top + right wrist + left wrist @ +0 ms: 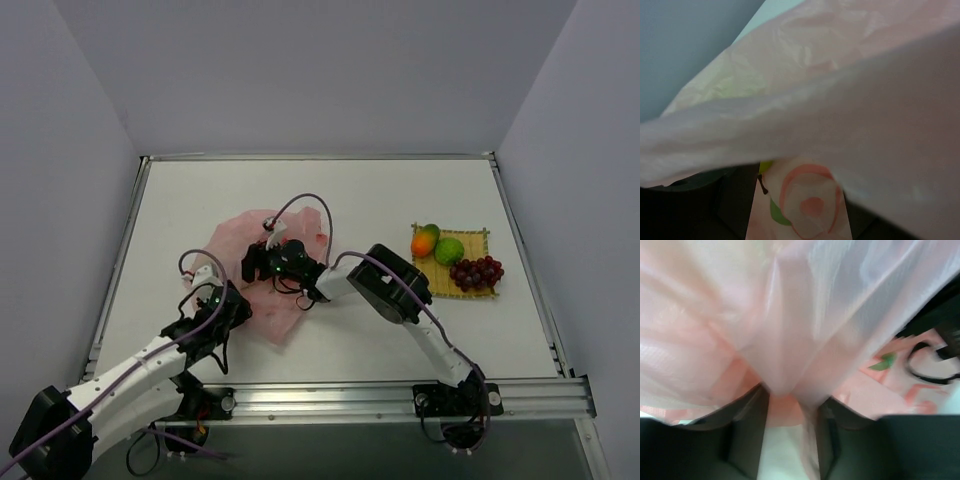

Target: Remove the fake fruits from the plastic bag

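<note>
The pink plastic bag (pixel 232 243) lies left of the table's middle. My left gripper (pixel 203 280) is at its near-left edge and is partly open at a bunched fold of the bag (pixel 790 315); the film stretches up from my gripper (pixel 790 400). My right gripper (pixel 256 265) reaches into the bag from the right. In the right wrist view it (pixel 801 192) stands open over printed film (pixel 810 200), under a sheet of bag (pixel 865 100). A small yellow-green patch with a dark stem (pixel 764 167) shows by its left finger, perhaps part of the print. The mango (pixel 425 240), lime-green fruit (pixel 449 250) and grape bunch (pixel 477 272) lie outside the bag.
The three fruits rest on a yellow woven mat (pixel 480 238) at the right of the table. Grey walls enclose the table on three sides. A metal rail (pixel 350 398) runs along the near edge by the arm bases.
</note>
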{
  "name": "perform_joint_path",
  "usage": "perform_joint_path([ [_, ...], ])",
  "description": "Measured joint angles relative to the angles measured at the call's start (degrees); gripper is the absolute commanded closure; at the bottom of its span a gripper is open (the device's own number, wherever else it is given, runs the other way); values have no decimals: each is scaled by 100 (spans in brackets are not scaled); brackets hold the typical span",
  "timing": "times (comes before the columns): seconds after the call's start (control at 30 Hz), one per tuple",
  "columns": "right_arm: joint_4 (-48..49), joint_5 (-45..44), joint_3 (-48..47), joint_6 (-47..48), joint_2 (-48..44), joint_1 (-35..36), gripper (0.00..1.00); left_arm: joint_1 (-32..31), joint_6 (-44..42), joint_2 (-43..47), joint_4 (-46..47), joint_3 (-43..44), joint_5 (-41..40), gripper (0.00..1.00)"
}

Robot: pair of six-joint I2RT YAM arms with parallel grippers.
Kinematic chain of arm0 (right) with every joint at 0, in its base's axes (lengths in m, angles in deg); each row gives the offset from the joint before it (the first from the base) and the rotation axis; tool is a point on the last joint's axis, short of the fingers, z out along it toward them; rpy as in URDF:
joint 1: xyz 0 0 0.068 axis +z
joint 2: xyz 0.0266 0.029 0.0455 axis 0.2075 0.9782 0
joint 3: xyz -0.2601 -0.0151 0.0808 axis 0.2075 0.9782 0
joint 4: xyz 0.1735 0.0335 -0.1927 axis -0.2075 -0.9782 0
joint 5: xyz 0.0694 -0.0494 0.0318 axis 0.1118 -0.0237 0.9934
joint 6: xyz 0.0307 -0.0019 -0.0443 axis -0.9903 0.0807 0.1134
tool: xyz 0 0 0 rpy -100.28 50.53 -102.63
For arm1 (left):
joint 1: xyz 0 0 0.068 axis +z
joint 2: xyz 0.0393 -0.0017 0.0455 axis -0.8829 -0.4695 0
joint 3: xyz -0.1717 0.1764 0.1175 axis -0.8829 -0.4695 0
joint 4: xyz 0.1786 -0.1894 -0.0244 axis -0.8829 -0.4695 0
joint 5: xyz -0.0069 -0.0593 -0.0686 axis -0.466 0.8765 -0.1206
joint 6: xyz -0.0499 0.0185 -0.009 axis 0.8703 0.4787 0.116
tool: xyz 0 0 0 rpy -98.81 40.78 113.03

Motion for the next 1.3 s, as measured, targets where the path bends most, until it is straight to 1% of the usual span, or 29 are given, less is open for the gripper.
perform_joint_path([
  [0.03,74,-17,120,-11,-42,-52,43,0,-131,0,-219,184,17,43],
  [0.07,122,-44,271,-9,-105,-98,43,0,-289,4,-380,413,35,38],
  [0.13,157,-105,584,26,-267,-149,43,2,-625,55,-732,1060,120,31],
  [0.27,140,-229,881,133,-546,-162,42,2,-1099,315,-1453,2323,105,30],
  [0.33,155,-299,1032,160,-682,-162,42,2,-1279,538,-1818,2769,13,30],
  [0.4,175,-374,1172,184,-793,-162,41,9,-1405,769,-2194,3040,-122,29],
  [0.47,210,-444,1325,205,-887,-160,41,48,-1493,925,-2573,3156,-297,30],
  [0.5,219,-485,1390,214,-931,-155,41,74,-1506,1021,-2754,3174,-391,32],
  [0.57,229,-560,1526,247,-1034,-155,40,136,-1488,1163,-3080,3167,-616,34],
  [0.6,229,-595,1576,256,-1084,-146,40,160,-1462,1228,-3141,3106,-734,36],
  [0.67,221,-625,1617,299,-1185,-133,39,247,-1346,1353,-3193,2830,-990,37],
  [0.73,214,-645,1617,363,-1263,-129,38,446,-1283,1388,-3185,2505,-1067,39],
  [0.8,210,-656,1635,420,-1349,-127,38,855,-1252,1189,-3104,2288,-927,40],
  [0.9,210,-654,1714,442,-1488,-127,38,1397,-1274,579,-2715,2155,-671,42],
  [0.97,208,-654,1788,442,-1576,-127,37,1624,-1351,144,-2277,2065,-527,42],
  [1.03,190,-649,1812,446,-1624,-127,34,1759,-1493,-129,-1733,1845,-271,42],
  [1.07,190,-640,1812,459,-1633,-127,29,1797,-1545,-179,-1473,1707,-155,41],
  [1.1,188,-616,1812,466,-1635,-127,26,1827,-1593,-205,-1279,1591,-61,40],
  [1.2,170,-431,1810,505,-1635,-136,21,1934,-1698,-365,-798,1453,87,39],
  [1.27,151,-190,1773,509,-1633,-157,19,2074,-1707,-540,-431,1412,133,43],
  [1.3,122,-42,1716,511,-1617,-181,18,2153,-1703,-629,-284,1381,160,51],
])
